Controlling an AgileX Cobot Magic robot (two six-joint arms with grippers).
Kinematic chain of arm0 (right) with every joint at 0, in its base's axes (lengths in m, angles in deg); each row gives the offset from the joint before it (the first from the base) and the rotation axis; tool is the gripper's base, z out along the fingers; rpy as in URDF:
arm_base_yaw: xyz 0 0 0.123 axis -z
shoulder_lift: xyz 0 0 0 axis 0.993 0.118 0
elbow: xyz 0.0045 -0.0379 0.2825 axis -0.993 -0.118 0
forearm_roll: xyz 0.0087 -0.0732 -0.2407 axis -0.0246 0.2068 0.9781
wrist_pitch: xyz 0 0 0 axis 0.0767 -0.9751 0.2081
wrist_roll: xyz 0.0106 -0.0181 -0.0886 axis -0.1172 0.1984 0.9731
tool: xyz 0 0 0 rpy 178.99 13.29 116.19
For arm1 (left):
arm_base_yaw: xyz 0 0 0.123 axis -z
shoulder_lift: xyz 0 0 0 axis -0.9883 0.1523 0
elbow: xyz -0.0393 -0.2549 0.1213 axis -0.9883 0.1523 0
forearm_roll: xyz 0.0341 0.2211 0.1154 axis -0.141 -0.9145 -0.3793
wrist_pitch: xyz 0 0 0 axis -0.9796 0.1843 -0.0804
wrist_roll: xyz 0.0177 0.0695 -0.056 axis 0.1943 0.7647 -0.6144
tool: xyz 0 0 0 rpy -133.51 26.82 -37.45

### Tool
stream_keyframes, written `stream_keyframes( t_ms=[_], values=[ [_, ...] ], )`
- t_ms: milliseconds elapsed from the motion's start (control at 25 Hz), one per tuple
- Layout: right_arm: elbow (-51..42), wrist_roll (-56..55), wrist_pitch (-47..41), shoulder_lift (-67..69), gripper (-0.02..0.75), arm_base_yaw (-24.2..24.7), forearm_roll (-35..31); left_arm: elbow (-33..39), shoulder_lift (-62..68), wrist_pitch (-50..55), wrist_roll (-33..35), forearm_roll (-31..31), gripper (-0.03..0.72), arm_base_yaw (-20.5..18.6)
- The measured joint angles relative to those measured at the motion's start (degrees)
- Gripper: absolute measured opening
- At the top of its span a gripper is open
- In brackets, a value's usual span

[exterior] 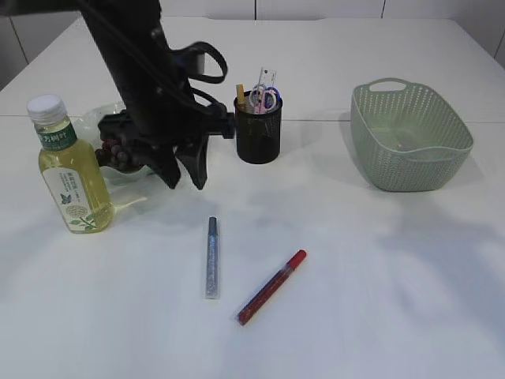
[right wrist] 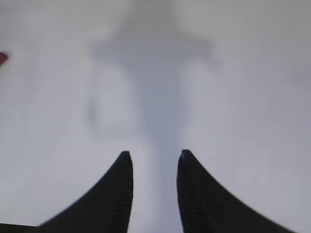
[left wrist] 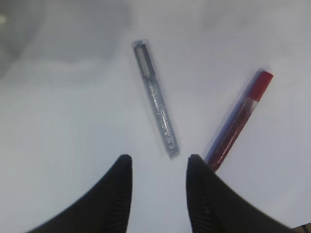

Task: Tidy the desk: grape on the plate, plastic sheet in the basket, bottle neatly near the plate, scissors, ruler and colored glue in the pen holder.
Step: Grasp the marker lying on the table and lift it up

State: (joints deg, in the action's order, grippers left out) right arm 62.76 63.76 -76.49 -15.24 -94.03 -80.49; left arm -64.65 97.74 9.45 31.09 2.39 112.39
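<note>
1. White counter (exterior: 379,300) fills the scene, with pale wall panels behind its far edge.
2. Toward the far edge, near the middle, the black pen holder (exterior: 259,126) stands upright and holds scissors (exterior: 265,96) and other upright items I cannot name.
3. Toward the right edge, the green basket (exterior: 410,136) sits open; its contents are unclear.
4. Near the left edge stands the bottle (exterior: 69,167), capped, with yellow liquid; just behind it lie dark grapes (exterior: 118,154) on a clear plate (exterior: 99,118), half hidden by the arm.
5. On the open middle toward the near edge lie the silver glue pen (exterior: 212,257) and the red glue pen (exterior: 272,287), close but apart.
6. The left claw (left wrist: 159,167) hangs above them, tips apart, empty.
7. The right claw (right wrist: 153,162) is parted over bare counter, gripping nothing.
</note>
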Motion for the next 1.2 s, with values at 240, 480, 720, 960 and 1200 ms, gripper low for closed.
stream_keyframes(
  t_ms=[240, 480, 720, 960, 1200],
  values=[
    [0.0, 0.0, 0.0, 0.0, 0.260, 0.0, 0.1, 0.0, 6.2, 0.0, -4.5, -0.5, 0.277, 2.2],
    [0.0, 0.0, 0.0, 0.0, 0.260, 0.0, 0.1, 0.0, 12.3, -0.2, -9.2, -0.7, 0.277, 2.4],
    [0.0, 0.0, 0.0, 0.0, 0.260, 0.0, 0.1, 0.0, 13.4, -2.6, -12.3, -0.3, 0.277, 3.6],
    [0.0, 0.0, 0.0, 0.0, 0.260, 0.0, -0.3, 0.0, 13.4, -6.3, -17.2, -4.1, 0.277, 5.0],
    [0.0, 0.0, 0.0, 0.0, 0.260, 0.0, -1.1, 0.0, 14.4, -6.4, -19.9, -5.0, 0.277, 5.0]
  ],
)
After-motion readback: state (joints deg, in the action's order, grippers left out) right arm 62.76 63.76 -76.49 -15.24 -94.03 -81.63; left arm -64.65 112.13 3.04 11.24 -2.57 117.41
